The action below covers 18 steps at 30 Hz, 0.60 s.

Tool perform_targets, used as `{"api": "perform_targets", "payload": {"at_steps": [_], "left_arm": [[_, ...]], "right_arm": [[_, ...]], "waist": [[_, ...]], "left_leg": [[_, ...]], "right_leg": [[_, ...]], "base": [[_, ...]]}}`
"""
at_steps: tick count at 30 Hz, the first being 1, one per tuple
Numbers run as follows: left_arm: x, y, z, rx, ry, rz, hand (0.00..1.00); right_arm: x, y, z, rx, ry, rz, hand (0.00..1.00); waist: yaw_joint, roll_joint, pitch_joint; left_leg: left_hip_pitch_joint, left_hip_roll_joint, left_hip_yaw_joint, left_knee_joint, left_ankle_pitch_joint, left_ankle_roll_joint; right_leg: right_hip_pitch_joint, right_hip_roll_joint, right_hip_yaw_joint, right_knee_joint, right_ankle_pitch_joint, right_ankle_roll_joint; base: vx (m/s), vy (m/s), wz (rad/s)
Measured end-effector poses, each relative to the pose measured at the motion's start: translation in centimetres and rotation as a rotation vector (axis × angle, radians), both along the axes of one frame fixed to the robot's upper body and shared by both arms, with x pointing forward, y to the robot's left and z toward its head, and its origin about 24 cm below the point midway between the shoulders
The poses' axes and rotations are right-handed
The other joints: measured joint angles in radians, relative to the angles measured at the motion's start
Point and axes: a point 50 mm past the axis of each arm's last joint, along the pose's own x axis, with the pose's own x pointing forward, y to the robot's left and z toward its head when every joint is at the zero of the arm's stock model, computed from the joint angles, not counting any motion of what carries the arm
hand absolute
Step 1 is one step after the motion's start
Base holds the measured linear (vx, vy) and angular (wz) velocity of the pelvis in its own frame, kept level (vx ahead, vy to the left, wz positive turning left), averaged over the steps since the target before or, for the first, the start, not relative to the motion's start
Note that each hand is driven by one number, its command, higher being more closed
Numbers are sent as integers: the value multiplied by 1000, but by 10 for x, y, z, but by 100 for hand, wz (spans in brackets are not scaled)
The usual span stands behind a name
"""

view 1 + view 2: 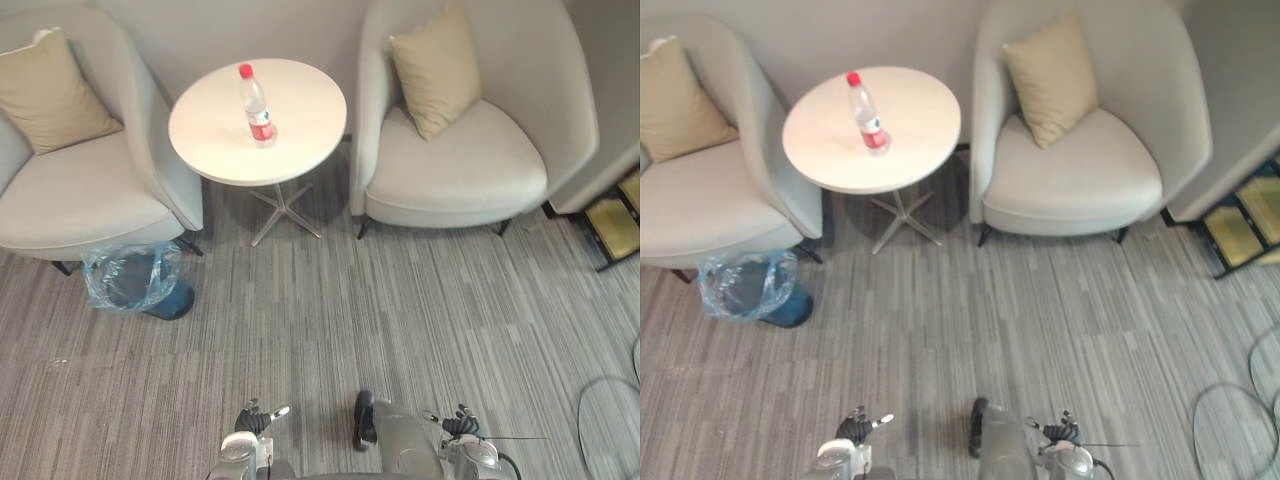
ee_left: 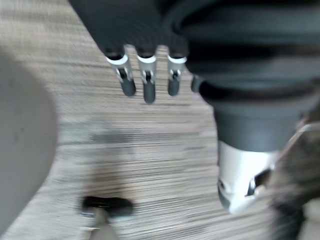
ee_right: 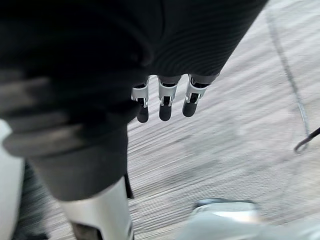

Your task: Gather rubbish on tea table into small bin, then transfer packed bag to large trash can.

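Hands low and idle, bottle [image 1: 257,105] standing on the counter [image 1: 215,140].
Nearest, left hand [image 2: 148,85] and right hand [image 3: 165,102] hanging over striped grey carpet [image 1: 400,300], fingers straight and released, grasping nothing. Further out on the left, small bin [image 1: 165,300] lined with a blue-tinted bag [image 1: 125,270], on the floor just beside the left armchair [image 1: 80,190]. Farthest, round white counter between that and the right armchair [image 1: 470,160], clear red-capped bottle upright near its middle.
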Motion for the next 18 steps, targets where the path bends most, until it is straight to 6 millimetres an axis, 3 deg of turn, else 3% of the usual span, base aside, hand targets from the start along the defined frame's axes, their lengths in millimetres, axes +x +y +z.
{"api": "perform_targets", "payload": {"at_steps": [2,3,4,5,8,9,11,12,13,14,16,18], "left_arm": [[6,0,4,1,-33,5,0],[8,-4,5,7,-43,-36,0],[7,-1,4,15,-37,-40,0],[6,4,4,33,-27,-51,0],[1,17,2,75,-1,-82,0],[-2,21,1,78,12,-64,0],[-6,17,-2,71,33,-71,0],[-7,17,-2,75,41,-79,0],[-11,20,-4,87,62,-94,0],[-14,22,-5,96,80,-106,0],[-16,21,-6,101,89,-128,0],[-17,16,-7,89,93,-128,0]], "right_arm": [[-1,11,-3,45,-2,-23,0],[-1,14,-4,56,8,-23,0],[-4,13,-6,56,25,-24,0],[-5,16,-7,63,37,-22,0],[-5,24,-10,85,51,-15,0],[-6,23,-10,84,56,-14,0],[-6,21,-10,65,61,17,0],[-6,20,-10,61,60,22,0],[-5,22,-10,74,53,18,0],[-5,23,-10,77,51,24,0],[-3,24,-9,78,47,34,0],[1,22,-7,71,28,35,0]], "waist": [[25,-17,-1],[34,-10,-8],[43,-9,-9],[50,-30,-18],[44,-62,-29],[49,-61,-33],[57,-54,-35],[57,-56,-35],[48,-72,-42],[34,-76,-45],[31,-77,-48],[26,-54,-55]], "left_leg": [[-119,10,126,-16,-44,68],[-164,-106,191,-511,8,98],[-154,-137,183,-652,156,121],[-121,-169,197,-695,195,146],[-123,-185,216,-681,191,170],[-111,-191,221,-662,150,188],[-31,-200,231,-702,70,191],[-12,-205,234,-713,66,192],[39,-234,233,-734,43,208],[67,-248,232,-734,30,209],[118,-253,216,-743,18,212],[158,-219,175,-769,18,211]], "right_leg": [[116,2,-12,-82,-10,9],[194,-29,-10,-164,-14,54],[222,-34,1,-179,-26,79],[247,-49,24,-195,-22,106],[260,-68,46,-226,37,136],[266,-73,69,-204,56,151],[184,-102,134,56,10,209],[151,-115,146,150,7,213],[49,-165,166,387,25,206],[7,-193,161,488,-18,191],[-29,-205,122,519,-76,170],[-82,-161,85,413,-118,145]], "base": [[475,-53,15],[684,146,-6],[672,195,-20],[517,150,-10],[425,125,4],[329,156,-14],[298,155,-24],[278,111,-14],[288,75,10],[368,79,21],[326,31,34],[327,-44,53]]}}
